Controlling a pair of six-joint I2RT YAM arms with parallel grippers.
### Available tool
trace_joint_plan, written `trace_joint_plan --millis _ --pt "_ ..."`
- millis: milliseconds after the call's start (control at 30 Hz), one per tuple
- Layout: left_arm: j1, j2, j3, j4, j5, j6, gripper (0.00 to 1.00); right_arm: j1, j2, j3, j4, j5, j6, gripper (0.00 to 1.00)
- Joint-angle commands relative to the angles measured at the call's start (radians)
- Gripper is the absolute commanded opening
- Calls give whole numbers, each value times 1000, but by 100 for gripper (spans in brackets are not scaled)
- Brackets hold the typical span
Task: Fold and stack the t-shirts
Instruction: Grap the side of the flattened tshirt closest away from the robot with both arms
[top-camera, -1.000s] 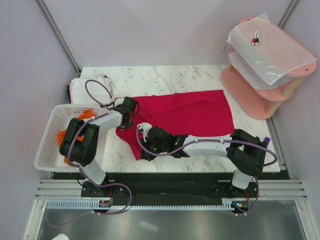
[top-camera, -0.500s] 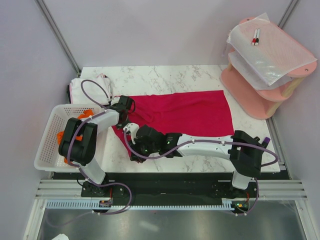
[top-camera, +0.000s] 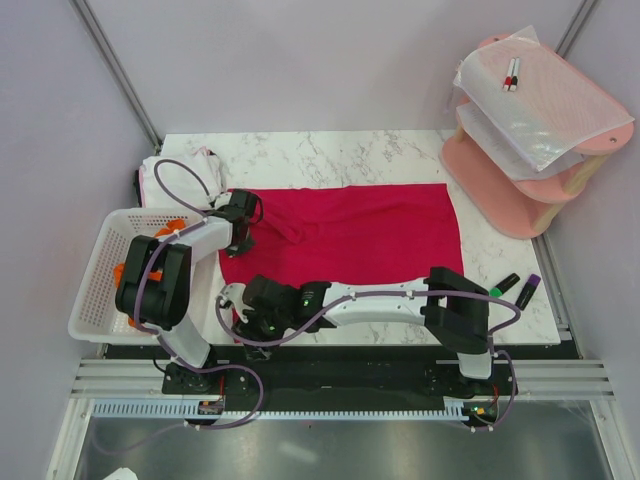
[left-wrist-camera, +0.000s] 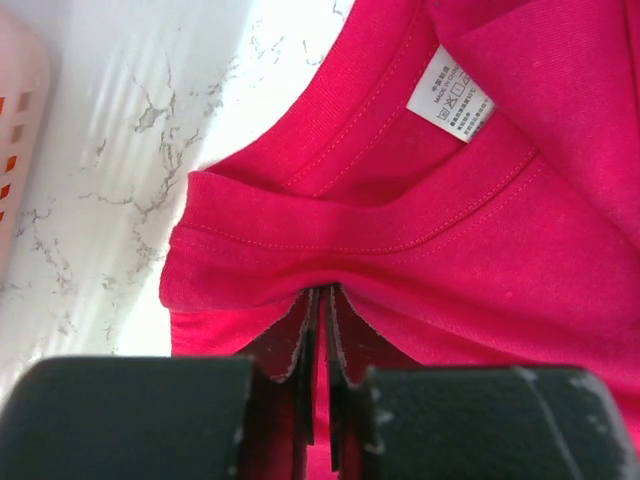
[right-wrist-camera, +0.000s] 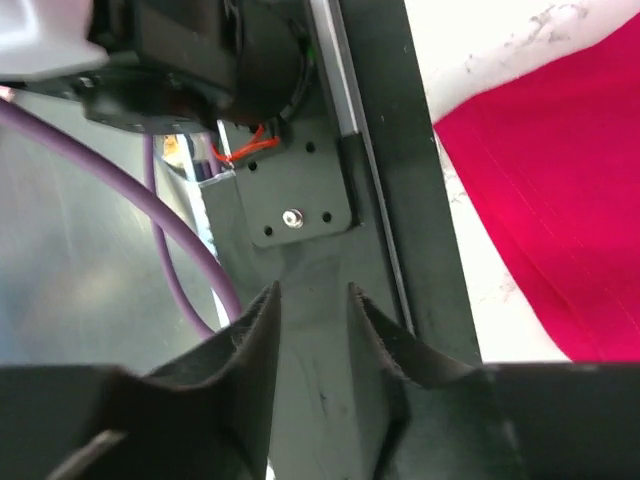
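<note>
A: Left fingers (left-wrist-camera: 300, 345)?
B: Clamped on a fold by the collar of the crimson-red cloth t-shirt (top-camera: 360, 235), spread out mid white marble bench (top-camera: 330, 155).
A: Right fingers (right-wrist-camera: 258, 340)?
B: Apart, empty, over the black metal rail (right-wrist-camera: 390, 130) at bench's near edge.

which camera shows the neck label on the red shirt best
Left wrist: the white neck label sits close and clear inside the collar of the crimson-red t-shirt. The top external view shows most of the shirt spread out, label too small to spot. The right wrist view catches only one shirt edge.
</note>
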Motion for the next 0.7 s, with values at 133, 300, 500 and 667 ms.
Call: trace_joint_plan --millis 133,300,500,667 --pt "12 -92 7 -10 11 51 47 -18 -160 -100 1 281 -12 69" --pt "12 -277 -40 -12 51 51 83 -129 -278 -235 39 407 45 70" --pt "6 -459 -128 -12 131 24 85 -329 -347 -381 55 522 66 68" --pt "5 -509 -178 39 156 28 81 -558 -352 -435 69 625 49 67"
